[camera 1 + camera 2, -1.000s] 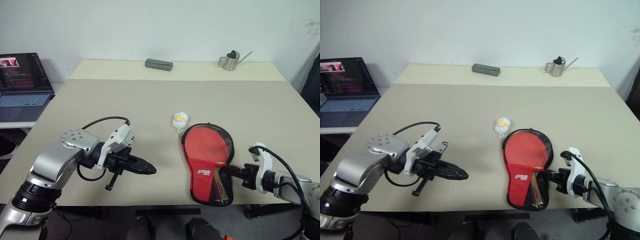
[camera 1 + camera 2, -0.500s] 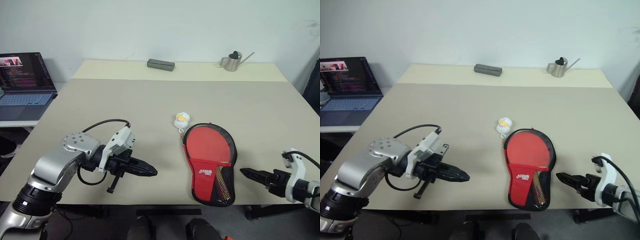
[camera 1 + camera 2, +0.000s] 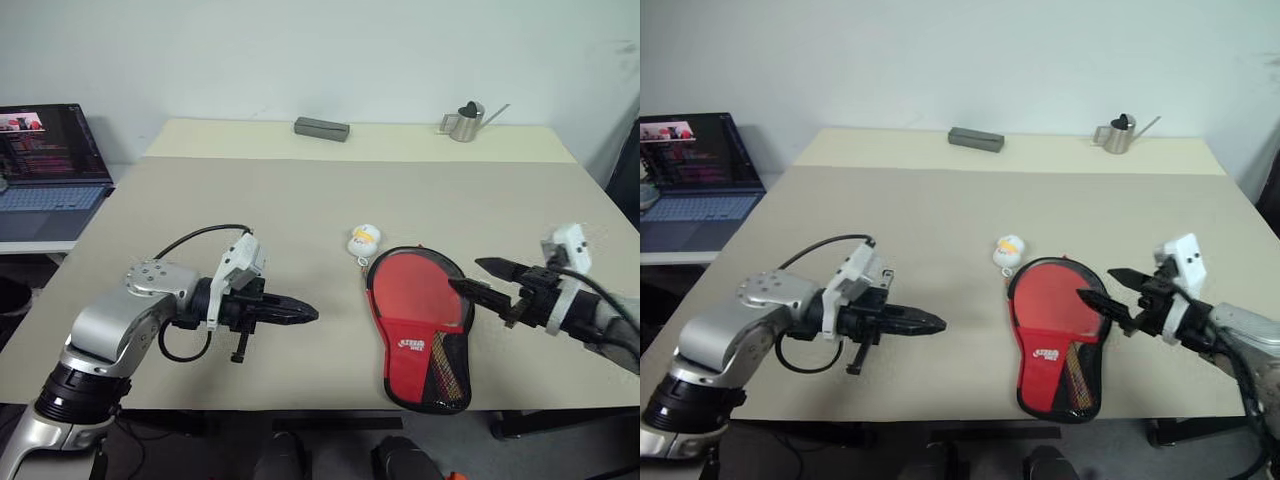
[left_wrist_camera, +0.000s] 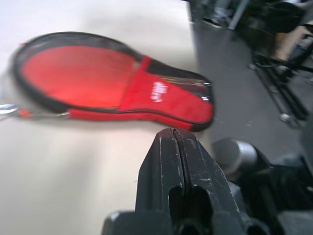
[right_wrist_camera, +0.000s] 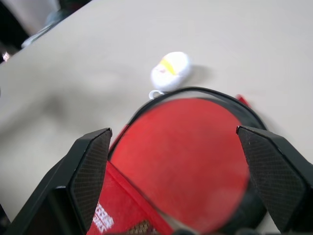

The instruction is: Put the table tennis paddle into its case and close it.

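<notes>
Beige table [image 3: 300, 200]: red paddle [image 3: 418, 290] lying inside open red case [image 3: 428, 385].

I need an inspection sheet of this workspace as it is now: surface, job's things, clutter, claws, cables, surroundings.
Surface: beige table, bare in the middle.
Job's things: paddle lies in its case, red face under the clear window, case not closed; white ball charm beside the case's round end.
Clutter: grey block and metal watering can at the far edge.
Claws: left claw shut, empty; right claw open, empty, over the case's edge.
Cables: black cable looped at the left wrist.
Surroundings: open laptop to the left; white wall behind.
</notes>
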